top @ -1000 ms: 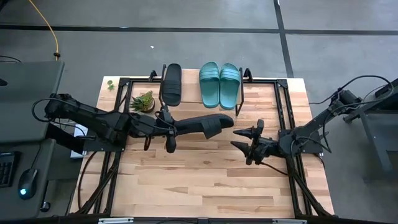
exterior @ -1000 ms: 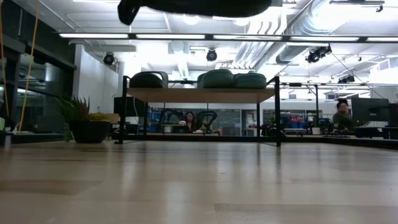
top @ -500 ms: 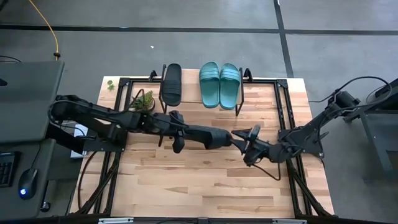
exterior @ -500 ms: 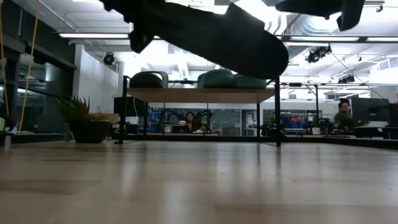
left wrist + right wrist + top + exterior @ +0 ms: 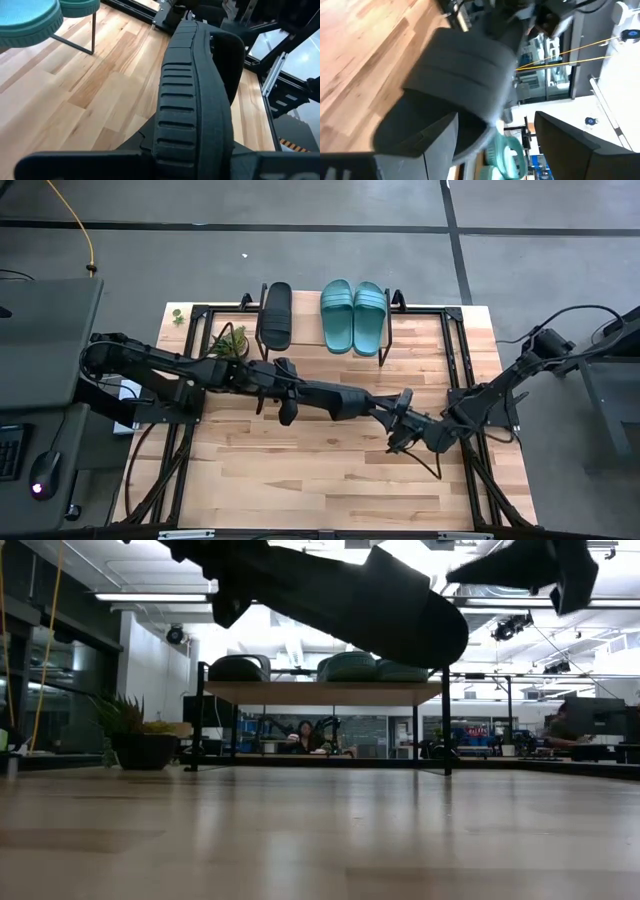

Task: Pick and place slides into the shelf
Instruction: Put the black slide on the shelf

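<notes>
Left hand grips 1 black slide above the wooden tabletop; right hand wide, seemingly straddling its toe.

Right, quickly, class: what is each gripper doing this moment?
Left gripper: shut on the black slide, held above the table.
Right gripper: open, at the slide's far end.

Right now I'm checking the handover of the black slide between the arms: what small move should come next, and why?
Probably the right gripper should close on the black slide. The left gripper holds that slide in the air above the table, and the right one's open fingers already straddle its free end, so a grip seems due before any release.
</notes>
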